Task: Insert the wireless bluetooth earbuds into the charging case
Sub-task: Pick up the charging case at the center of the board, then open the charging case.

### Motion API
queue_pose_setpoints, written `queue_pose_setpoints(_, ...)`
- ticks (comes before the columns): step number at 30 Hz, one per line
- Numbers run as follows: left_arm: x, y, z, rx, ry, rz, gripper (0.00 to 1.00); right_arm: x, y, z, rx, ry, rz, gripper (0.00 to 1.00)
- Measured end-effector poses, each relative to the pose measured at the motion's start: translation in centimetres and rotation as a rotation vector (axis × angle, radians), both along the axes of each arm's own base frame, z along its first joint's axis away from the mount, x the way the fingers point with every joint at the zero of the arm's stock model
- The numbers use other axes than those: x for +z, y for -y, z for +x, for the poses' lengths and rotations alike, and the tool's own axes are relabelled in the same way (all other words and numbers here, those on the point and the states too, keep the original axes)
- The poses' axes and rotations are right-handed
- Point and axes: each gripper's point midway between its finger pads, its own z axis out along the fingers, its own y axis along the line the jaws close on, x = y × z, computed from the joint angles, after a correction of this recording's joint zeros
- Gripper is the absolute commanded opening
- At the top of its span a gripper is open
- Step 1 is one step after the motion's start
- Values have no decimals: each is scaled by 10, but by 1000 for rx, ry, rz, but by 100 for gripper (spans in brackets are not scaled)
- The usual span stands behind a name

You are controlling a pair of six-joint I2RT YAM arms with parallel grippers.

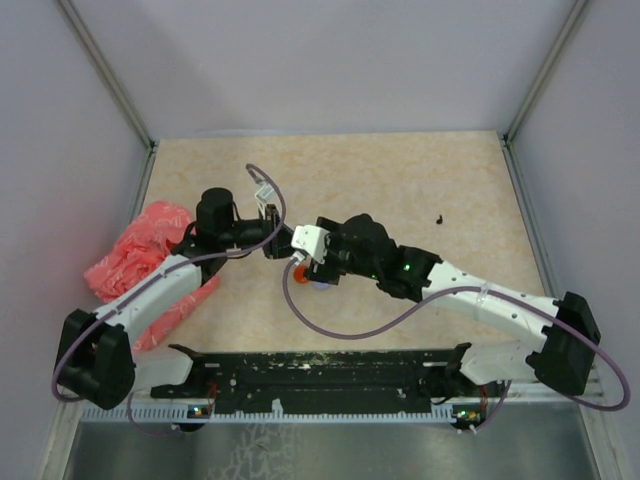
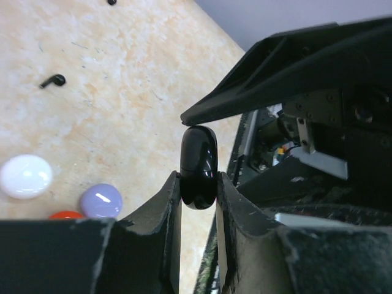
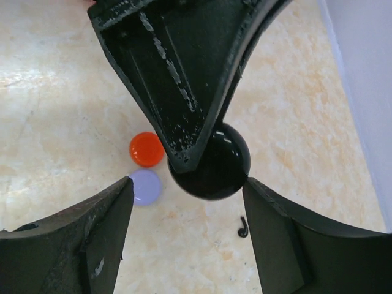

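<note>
A glossy black round charging case (image 2: 198,160) hangs above the table, and my left gripper (image 2: 198,182) is shut on its lower edge. In the right wrist view the same case (image 3: 220,165) sits between the jaws of my right gripper (image 3: 187,187), which is open. The right jaw's tip is at the case's rim and the left jaw stands well apart. One of the left gripper's fingers (image 3: 177,79) covers the case's upper left. A black earbud (image 3: 243,228) lies on the table below the case, and another black earbud (image 1: 439,218) lies at the far right.
A red disc (image 3: 146,149) and a lilac disc (image 3: 145,187) lie side by side on the table under the grippers. A white disc (image 2: 25,176) lies near them. A crumpled pink bag (image 1: 140,255) sits at the table's left edge. White walls enclose the table.
</note>
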Motion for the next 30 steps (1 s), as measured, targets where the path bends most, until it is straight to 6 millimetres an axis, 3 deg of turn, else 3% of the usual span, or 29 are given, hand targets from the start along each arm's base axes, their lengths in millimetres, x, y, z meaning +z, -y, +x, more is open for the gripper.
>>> queue_pose_setpoints(10,12,-21,-14,47,286,17,0,37,19,-7,11,-137,193,70)
queue_pose_setpoints(19,31,-29,-25,20,530,12,0,51,-2,-17,50,-252,329,69)
queue_pose_setpoints(30,33,-25,-36,-55,583,-19,0,53,-20,-12,66,-288,390,68)
